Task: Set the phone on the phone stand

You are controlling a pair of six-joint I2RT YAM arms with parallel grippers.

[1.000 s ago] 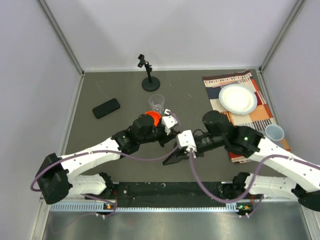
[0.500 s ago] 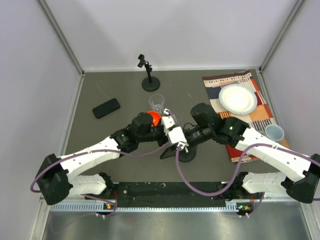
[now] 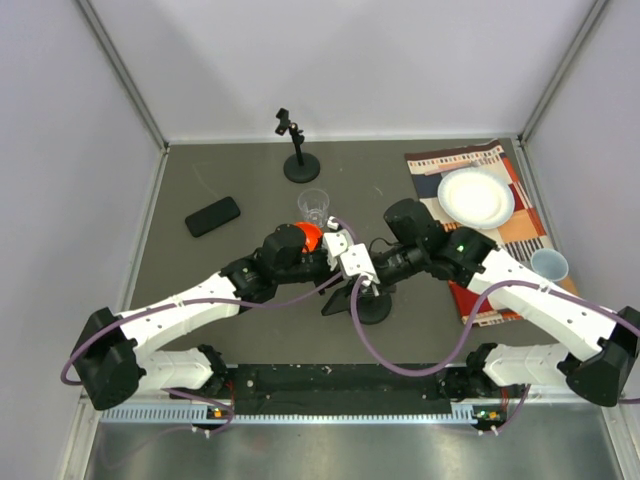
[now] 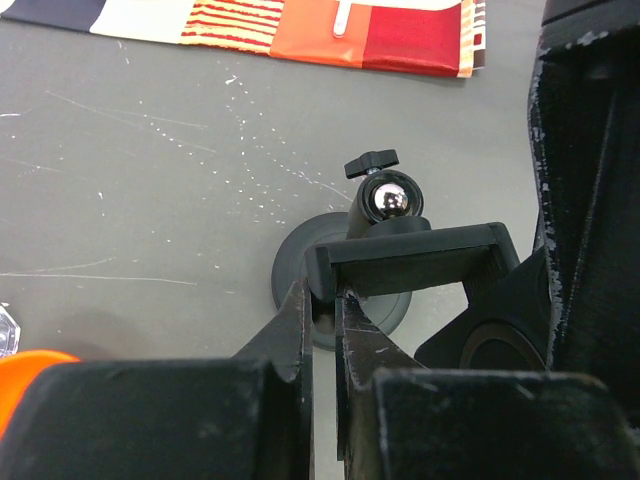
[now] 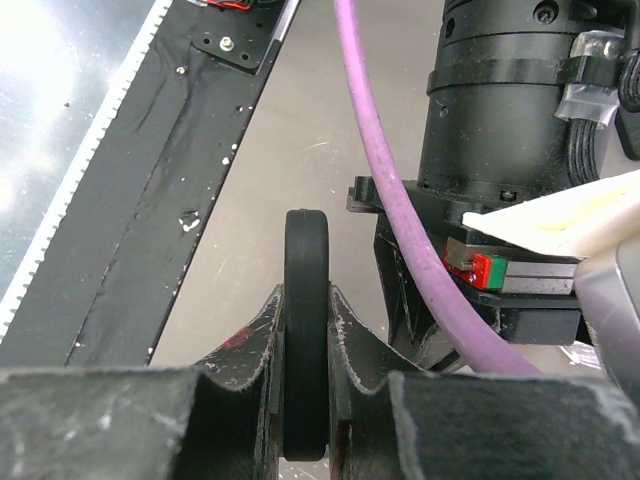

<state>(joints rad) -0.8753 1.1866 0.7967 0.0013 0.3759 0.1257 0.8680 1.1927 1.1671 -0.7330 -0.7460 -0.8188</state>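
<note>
Looking down your left gripper (image 4: 322, 305), you see its fingers nearly together, pinching a corner of the flat matte cradle (image 4: 410, 250) on the stand (image 3: 376, 309). Above the cradle sits a shiny chrome ball (image 4: 388, 200); below it, a round dark base (image 4: 295, 275) rests on the scuffed grey table (image 4: 150, 180). Your right gripper (image 5: 305, 300) is clamped on a smooth black piece with rounded edges, seen edge-on beside the left arm (image 5: 500, 100). The phone lies flat on the table, away from the stand.
</note>
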